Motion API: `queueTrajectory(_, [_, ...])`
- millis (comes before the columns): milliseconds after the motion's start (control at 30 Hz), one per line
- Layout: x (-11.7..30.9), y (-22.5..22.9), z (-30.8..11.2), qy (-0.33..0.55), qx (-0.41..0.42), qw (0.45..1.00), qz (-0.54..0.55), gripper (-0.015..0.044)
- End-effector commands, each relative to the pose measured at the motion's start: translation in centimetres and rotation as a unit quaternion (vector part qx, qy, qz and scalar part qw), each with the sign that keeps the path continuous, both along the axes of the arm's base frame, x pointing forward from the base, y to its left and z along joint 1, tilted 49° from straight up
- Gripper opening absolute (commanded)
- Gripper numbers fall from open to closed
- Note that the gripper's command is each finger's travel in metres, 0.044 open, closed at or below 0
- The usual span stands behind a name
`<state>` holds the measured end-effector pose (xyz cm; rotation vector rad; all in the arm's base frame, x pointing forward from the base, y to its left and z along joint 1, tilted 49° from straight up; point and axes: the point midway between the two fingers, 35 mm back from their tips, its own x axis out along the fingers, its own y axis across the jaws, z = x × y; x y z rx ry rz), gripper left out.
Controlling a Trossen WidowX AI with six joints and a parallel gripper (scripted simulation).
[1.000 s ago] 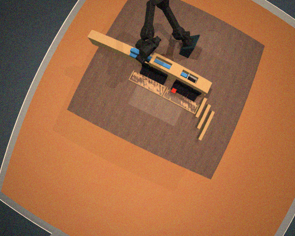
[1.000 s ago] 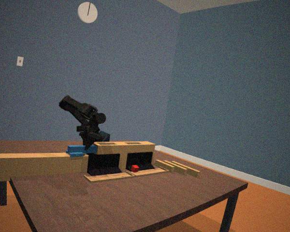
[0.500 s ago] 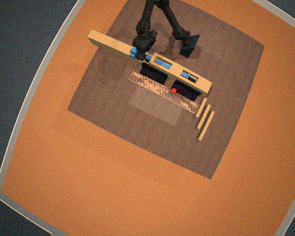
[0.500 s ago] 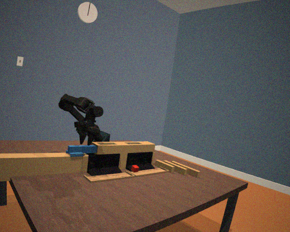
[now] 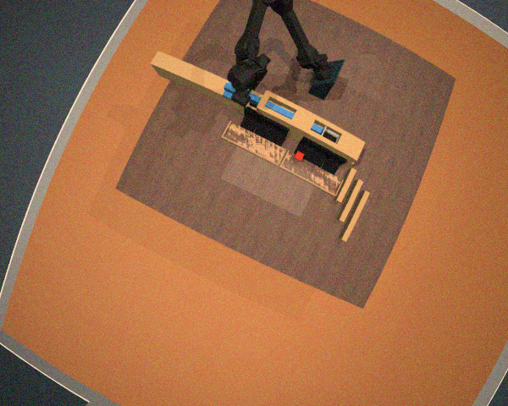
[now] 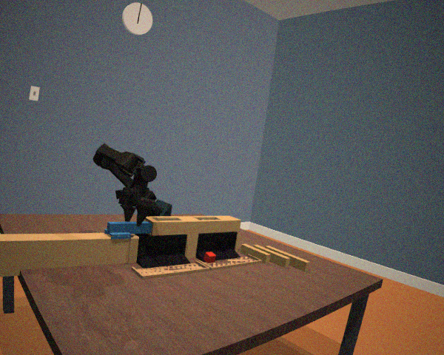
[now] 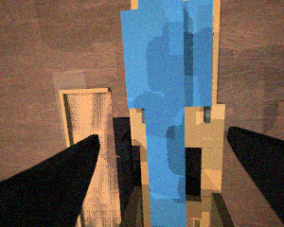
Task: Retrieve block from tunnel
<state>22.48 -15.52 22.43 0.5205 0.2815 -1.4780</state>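
The small red block (image 5: pixel 299 155) (image 6: pixel 209 257) sits low at the right-hand side opening of the wooden tunnel (image 5: pixel 304 118) (image 6: pixel 192 225), on the inner edge of the right tray. It is outside the wrist view. The blue sliding cage (image 5: pixel 280 110) (image 7: pixel 166 165) runs through the tunnel and shows in both roof windows. Its wider blue handle end (image 6: pixel 115 225) (image 7: pixel 134 61) sticks out at the left. My gripper (image 6: pixel 133 222) (image 7: pixel 163 136) is open and empty, its fingers apart on either side of the blue bar near the tunnel's left end.
A long wooden beam (image 5: pixel 184 74) (image 6: pixel 61 252) extends left from the tunnel, under the blue handle. Two shallow trays (image 5: pixel 254 151) (image 6: pixel 176 273) lie along the tunnel's front. Three loose wooden rods (image 5: pixel 350 200) (image 6: pixel 271 255) lie beyond its right end. A dark teal panel (image 5: pixel 333 79) stands behind.
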Motion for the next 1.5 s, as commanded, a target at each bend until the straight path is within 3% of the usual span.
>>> queueTrajectory(0, [-0.1,-0.4,-0.5,0.002,0.002,1.0,0.001,0.044])
queueTrajectory(300, [-0.3,-1.5,-1.3,0.002,0.0,1.0,0.001,0.044])
queueTrajectory(767, [-0.2,-1.2,-1.0,0.0,-0.001,1.0,0.0,0.0072])
queueTrajectory(867, [-0.2,-1.2,-1.0,0.0,-0.001,1.0,0.0,0.0052])
queueTrajectory(933, [-0.1,-1.2,-1.1,0.0,-0.001,1.0,0.0,0.0])
queueTrajectory(1467, [0.5,1.5,-5.1,0.002,0.002,1.0,0.001,0.0])
